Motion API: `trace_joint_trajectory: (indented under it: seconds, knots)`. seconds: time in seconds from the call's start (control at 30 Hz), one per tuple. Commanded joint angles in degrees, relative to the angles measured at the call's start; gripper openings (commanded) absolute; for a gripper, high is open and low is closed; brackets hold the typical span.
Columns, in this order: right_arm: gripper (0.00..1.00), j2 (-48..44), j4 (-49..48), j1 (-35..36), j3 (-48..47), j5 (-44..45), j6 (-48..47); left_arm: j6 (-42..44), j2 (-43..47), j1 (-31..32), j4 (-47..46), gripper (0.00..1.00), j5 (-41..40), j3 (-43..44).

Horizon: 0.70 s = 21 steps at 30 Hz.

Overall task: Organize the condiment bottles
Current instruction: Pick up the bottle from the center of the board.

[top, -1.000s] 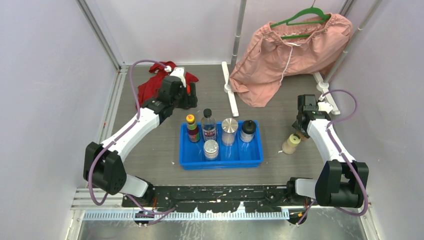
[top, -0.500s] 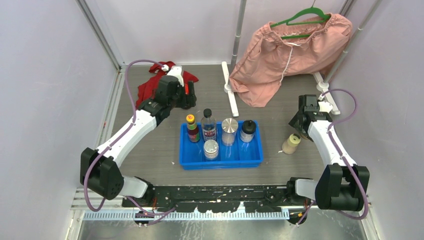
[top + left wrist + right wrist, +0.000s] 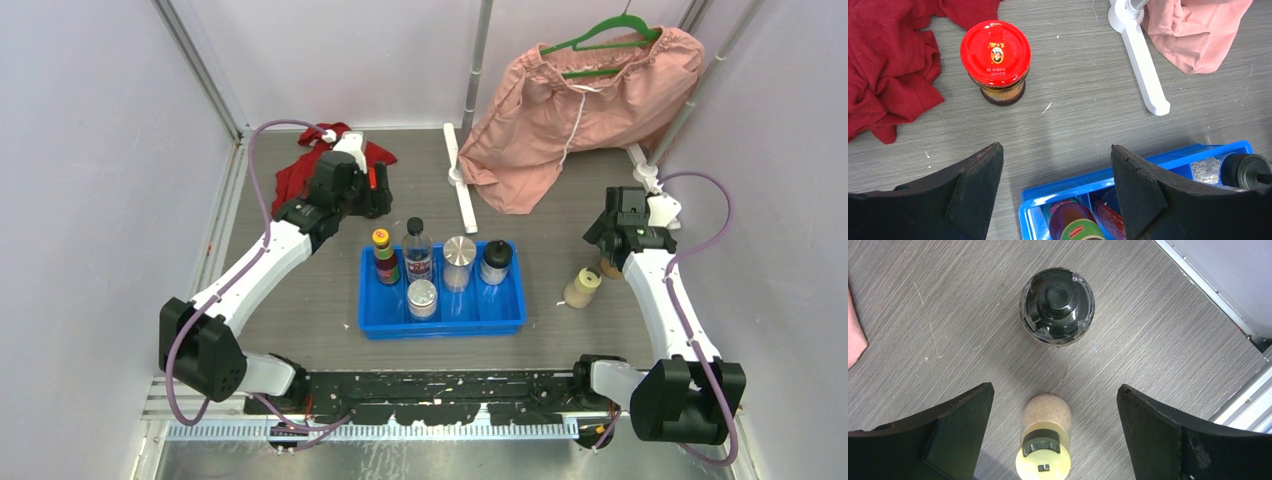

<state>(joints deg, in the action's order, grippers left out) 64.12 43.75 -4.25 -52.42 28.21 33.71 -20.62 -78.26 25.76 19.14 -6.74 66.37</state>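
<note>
Fingers (image 3: 948, 435) of the right gripper (image 3: 1054, 387) are spread wide and touch nothing, with the beige bottle (image 3: 1044, 440) standing clear of them, the black bottle (image 3: 1057, 305) just ahead, the table edge (image 3: 1213, 297) near on the right, and the left gripper (image 3: 1055, 150) spread too, behind the blue tray (image 3: 1058, 192).

Grey table (image 3: 300, 290): tray (image 3: 440, 328), bottles (image 3: 580, 289), red cloth (image 3: 290, 180).

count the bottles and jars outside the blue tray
3: red-capped jar beside the red cloth; right of the tray, a beige bottle and a dark bottle. The arms may hide more.
</note>
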Motion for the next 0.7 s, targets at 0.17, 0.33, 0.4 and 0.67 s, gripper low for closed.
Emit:
trace_joint_trajectory:
  seconds: [0.17,0.33,0.4,0.67]
  knots:
    - [1.0,2.86,-7.69,-1.24,0.42,2.86,-1.34,-1.51,2.12,-0.36,-3.09,0.79,2.68,-1.31]
    - [1.0,6.56,-11.85,-1.97,0.57,2.98,-2.24,-2.14,1.91,-0.36,-4.55,0.79,4.43,-2.68]
    - [1.0,8.11,-13.56,-1.99,0.71,2.68,-2.44,-2.67,1.8,-0.36,-5.6,0.79,5.14,-3.24]
    - [1.0,12.33,-19.44,-2.08,2.32,6.09,-4.96,-3.87,0.8,-0.36,-8.28,0.79,6.48,-4.88]
